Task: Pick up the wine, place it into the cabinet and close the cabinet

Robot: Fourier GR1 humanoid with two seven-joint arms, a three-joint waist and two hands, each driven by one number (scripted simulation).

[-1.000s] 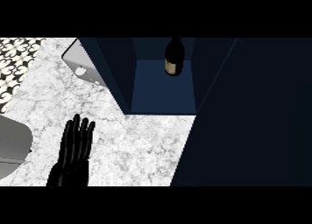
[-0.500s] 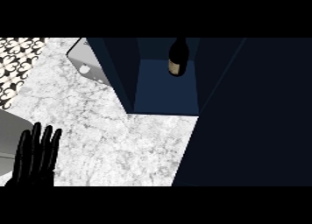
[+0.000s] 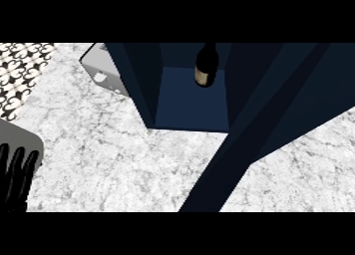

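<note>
The wine bottle [image 3: 205, 67] already stands inside the cabinet [image 3: 191, 107], toward the back of the open compartment and near the far edge of the counter [image 3: 121, 164]. It looks upright, and its neck, shoulder and labelled body show. Nothing touches it.

The cabinet door [image 3: 239, 149] is swung out toward the near edge, its dark slab crossing the marble on a slant from the compartment's right side. In my judgement placing is done and only the closing remains.

The left hand [image 3: 11, 177] sits at the near-left corner, partly over a grey object [image 3: 11, 137], with its fingers [image 3: 18, 164] straight, released and holding nothing. The bottle and the door both lie far and to the right of it, well apart. The right hand is out of sight, so which hand is nearer the door cannot be told, though the door stands on the right-hand side.
</note>
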